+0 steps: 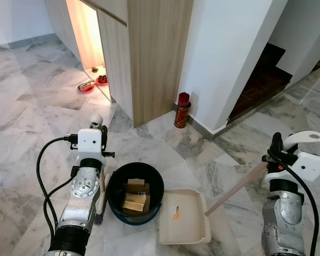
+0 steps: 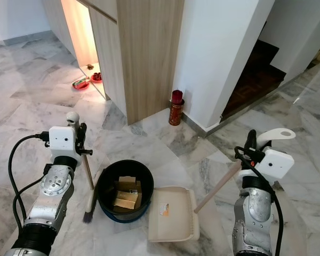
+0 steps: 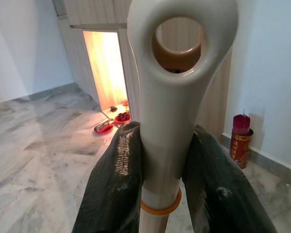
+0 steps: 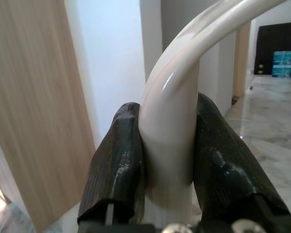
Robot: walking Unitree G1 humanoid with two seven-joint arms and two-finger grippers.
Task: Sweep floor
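While gripping a tool in each arm above pale marble floor (image 1: 37,101), stands facing a wooden cabinet (image 1: 154,58) and white wall corner (image 1: 224,58). Left gripper (image 3: 162,160) closed firmly on the broom handle (image 3: 172,97), both black fingers (image 3: 114,184) pressed against the cream shaft just below its hanging loop; brush head (image 2: 88,213) resting on the floor well below the jaws, touching or nearly touching the outside of the black bin (image 1: 117,184). Right gripper (image 4: 167,160) likewise clamped shut on the curved white top of the dustpan handle (image 4: 174,107), with the wooden shaft (image 1: 237,186) slanting down from the jaws to the beige dustpan (image 1: 184,216), lying flat just beside the bin. Cardboard scraps (image 1: 134,198) already inside the bin. Likely risks, judged from this layout: broom swung carelessly could knock the bin and tip it, spilling the scraps; dustpan dragged by its long shaft could lift at the lip and let dirt slip under; red tin of incense sticks (image 1: 182,110) by the wall, well beyond both jaws, could topple if either tool reaches that far; cable (image 1: 42,170) looping off the left arm might snag the broom shaft.
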